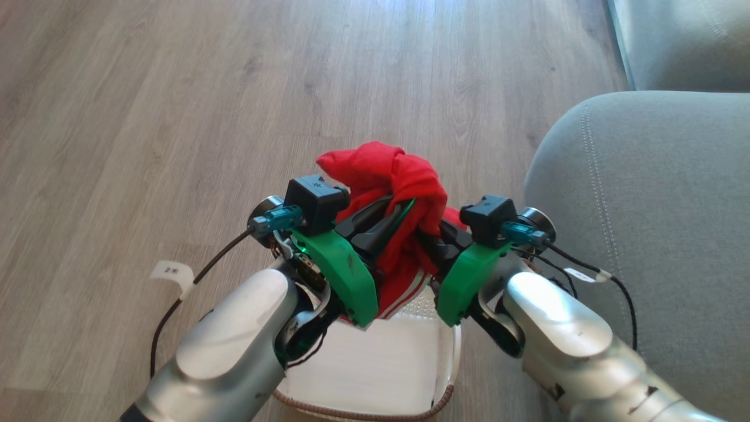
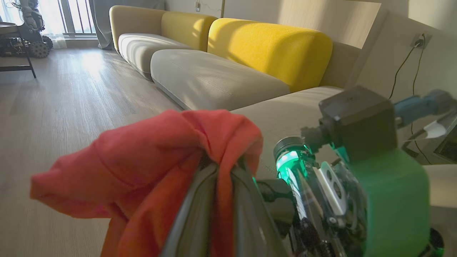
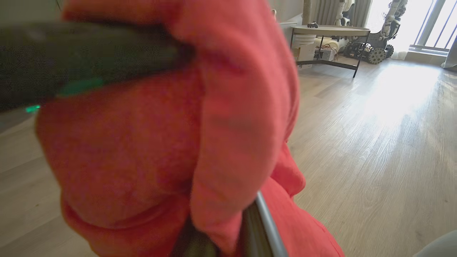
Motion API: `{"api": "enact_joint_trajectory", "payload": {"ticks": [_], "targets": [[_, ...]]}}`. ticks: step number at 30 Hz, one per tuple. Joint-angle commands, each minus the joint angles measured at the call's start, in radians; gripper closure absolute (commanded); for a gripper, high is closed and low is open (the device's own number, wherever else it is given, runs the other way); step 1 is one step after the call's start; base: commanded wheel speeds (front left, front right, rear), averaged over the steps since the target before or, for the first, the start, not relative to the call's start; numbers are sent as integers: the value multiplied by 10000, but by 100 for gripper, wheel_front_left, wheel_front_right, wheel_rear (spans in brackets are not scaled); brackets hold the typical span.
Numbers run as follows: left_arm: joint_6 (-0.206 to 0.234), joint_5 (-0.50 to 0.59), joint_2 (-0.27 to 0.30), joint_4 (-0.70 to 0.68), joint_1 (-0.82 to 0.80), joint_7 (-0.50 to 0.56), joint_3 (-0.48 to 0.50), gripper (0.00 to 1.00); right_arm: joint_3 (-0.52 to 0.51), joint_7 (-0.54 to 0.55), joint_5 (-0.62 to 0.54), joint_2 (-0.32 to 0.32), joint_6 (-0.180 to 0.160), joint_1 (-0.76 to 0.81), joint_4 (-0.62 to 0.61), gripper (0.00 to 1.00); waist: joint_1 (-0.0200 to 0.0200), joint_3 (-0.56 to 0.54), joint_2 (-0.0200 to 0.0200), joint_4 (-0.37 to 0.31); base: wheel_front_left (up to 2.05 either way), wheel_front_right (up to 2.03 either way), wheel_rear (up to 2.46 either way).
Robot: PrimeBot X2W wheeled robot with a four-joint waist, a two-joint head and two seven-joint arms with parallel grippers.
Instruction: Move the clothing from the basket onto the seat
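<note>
Holding the clothing (image 1: 391, 173) up between both grippers as a bunched lump, hanging it over the far end of the basket (image 1: 381, 357), near the seat (image 1: 644, 193) but apart from it. Showing bright red nearly all over, soft and matte, rolling over itself at the top in thick creased folds. Drooping to one side in a loose rounded flap in the left wrist view. Trailing a hem with white stripes down toward the basket's far wall; impossible to tell from the head view whether touching it.

Pinching a fold with the left gripper (image 1: 398, 205), bringing the jaws nearly together and leaving only the thickness of the cloth between the two long dark fingers (image 2: 192, 214). Biting in from the opposite side with the right gripper (image 1: 428, 240), burying the fingertips in red fabric and closing narrowly on it as well. Carrying cloth draped over both of its fingers in the blurred right wrist view.

Resting the basket on the pale wooden floor (image 1: 234, 88), showing its white perforated wall and a strip of brown woven rim at the near edge. Standing close to the seat on the right: grey, rounded at the corner, double-stitched along its seam.
</note>
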Motion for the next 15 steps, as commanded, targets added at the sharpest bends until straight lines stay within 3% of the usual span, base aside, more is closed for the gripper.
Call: {"api": "enact_joint_trajectory", "payload": {"ticks": [1,13,14,15], "targets": [[101,-75,210,-319,-571,-124,416,100,-235,-72,-82,32,-2,32,-574,100,0,-27,0,-83,0,0,0],[288,-175,560,-323,-238,-231,530,100,-1424,-72,-535,-379,-2,920,-1709,100,0,-105,0,-443,0,0,0],[310,-181,579,-337,-217,-235,538,96,-1559,-72,-584,-412,-2,983,-1843,100,0,-105,0,-476,0,0,0],[337,-189,594,-355,-199,-245,550,68,-1693,-72,-624,-443,-2,1043,-1970,100,0,-103,0,-516,0,0,0]]}}
